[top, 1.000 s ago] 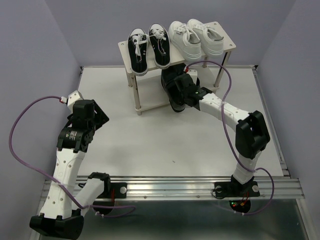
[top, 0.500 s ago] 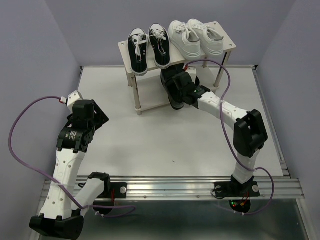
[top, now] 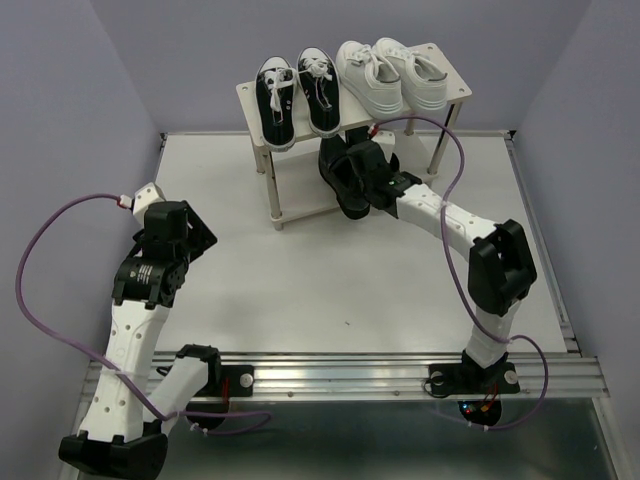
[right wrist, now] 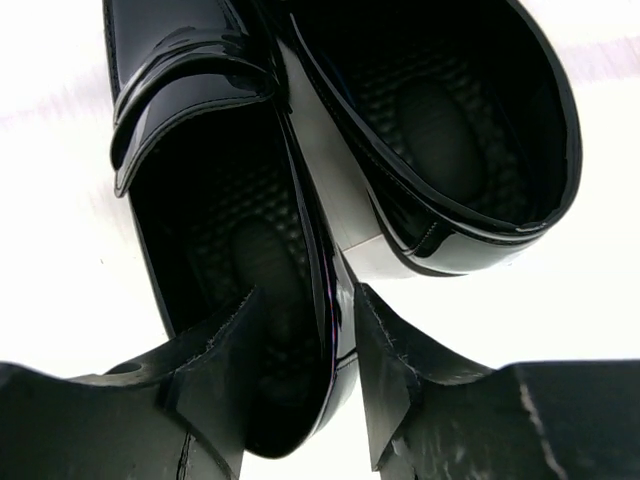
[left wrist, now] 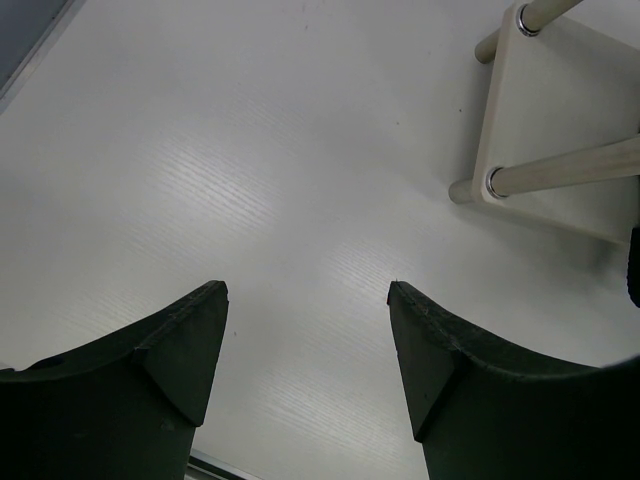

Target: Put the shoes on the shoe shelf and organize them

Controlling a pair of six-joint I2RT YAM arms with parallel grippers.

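Top external view: sneakers on the shelf, right gripper on a loafer.

Black canvas sneakers sat on the left of the top board, white sneakers on the right. The right arm reached under that board. Its fingers pinched the glossy loafer's side wall, one finger inside the shoe and one outside. A second loafer lay just beside it. Whether either rested on the lower board could not be told. The left gripper hung with fingers spread over the table, near a shelf corner.
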